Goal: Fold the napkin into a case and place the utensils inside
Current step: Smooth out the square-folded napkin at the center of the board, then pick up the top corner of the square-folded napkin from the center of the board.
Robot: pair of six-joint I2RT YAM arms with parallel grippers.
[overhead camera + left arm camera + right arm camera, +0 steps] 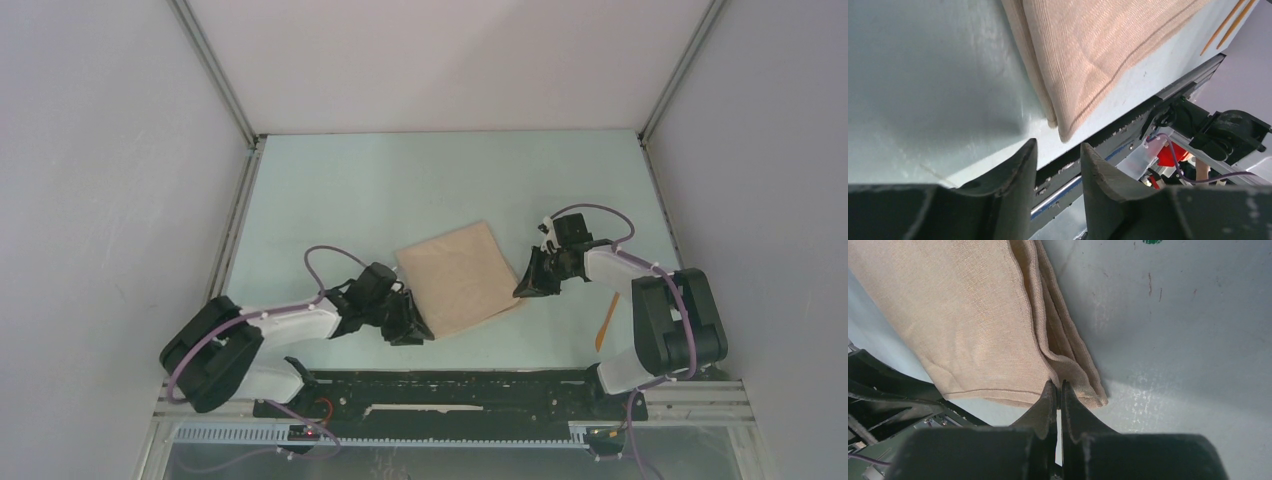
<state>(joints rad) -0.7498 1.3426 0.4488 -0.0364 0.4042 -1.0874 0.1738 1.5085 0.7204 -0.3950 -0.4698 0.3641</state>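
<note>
The napkin (pixel 460 278) is a beige-tan cloth folded into a layered rectangle in the middle of the table. My left gripper (pixel 410 325) sits just off its near-left corner. In the left wrist view this gripper (pixel 1058 147) is open, nothing lies between its fingers, and the napkin (pixel 1098 50) has its corner a little beyond the tips. My right gripper (pixel 525 285) is at the cloth's right corner. In the right wrist view it (pixel 1058 385) is shut, pinching the stacked edge of the napkin (pixel 963 325). The utensils (pixel 606 320), thin orange sticks, lie near the right arm's base and also show in the left wrist view (pixel 1225 27).
A black rail (pixel 450 390) runs along the table's near edge in front of both arm bases. White walls enclose the table on the left, right and far sides. The pale green tabletop (pixel 420 190) stretches behind the cloth.
</note>
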